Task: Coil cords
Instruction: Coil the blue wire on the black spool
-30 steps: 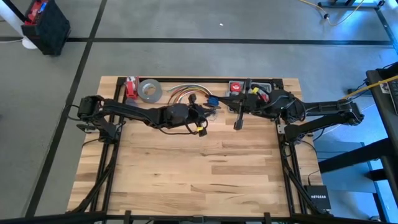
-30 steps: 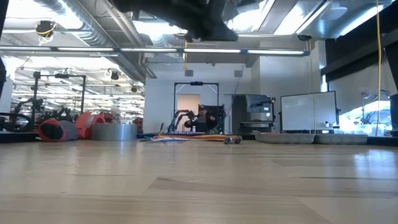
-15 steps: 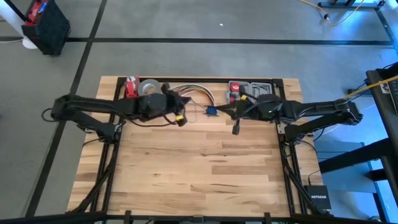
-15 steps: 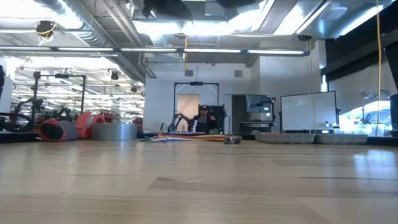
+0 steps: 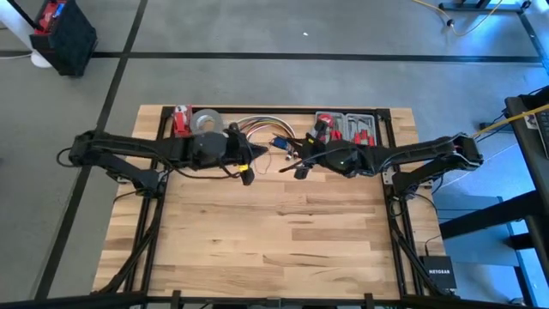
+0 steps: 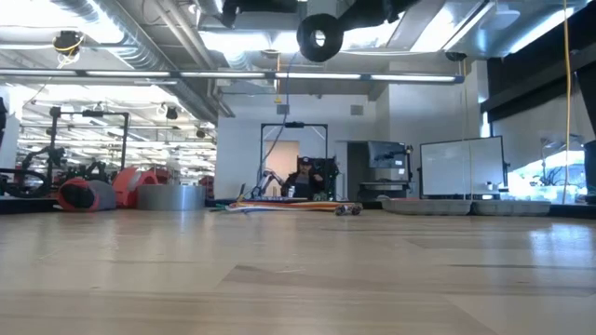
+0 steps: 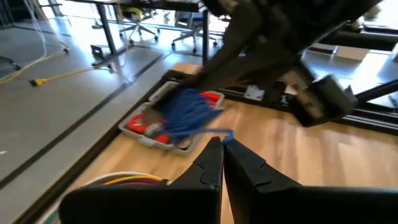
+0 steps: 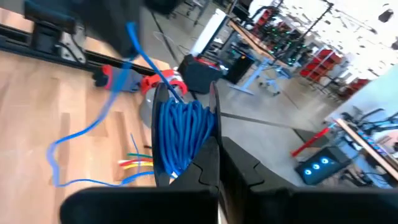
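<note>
The right gripper [image 8: 214,152] has its fingers pressed together on the blue cord [image 8: 180,134]; in the right wrist view a thick bunch of loops stands right at the fingertips, w/ a loose strand running off and down toward the table. So the coil is mostly made, but a tail is not yet wound in. In the high view this gripper [image 5: 300,163] is over the far middle of the table, just beside the tool case [image 5: 347,126].

The left gripper [image 7: 222,149] is closed too, fingers together, pinching what seems to be the thin cord end at the tips; this is my reading, since the strand there is very fine. In its view the blue bunch [image 7: 186,115] hangs ahead, in front of the red tool tray. In the high view the left gripper [image 5: 246,172] is near the right one, w/ a small blue piece of cord [image 5: 280,144] between them.

Approx. progress: I judge late-middle. Done: many turns gathered into one bundle, held up off the wood. Left: take in the free strand, then set the coil down tidy.

Further out, at the far edge: the roll of grey tape [image 5: 206,123], a small red object beside it, and the arched bundle of orange and white cables [image 5: 262,127], not touched. The low view shows arm parts and a round black spool overhead.
</note>
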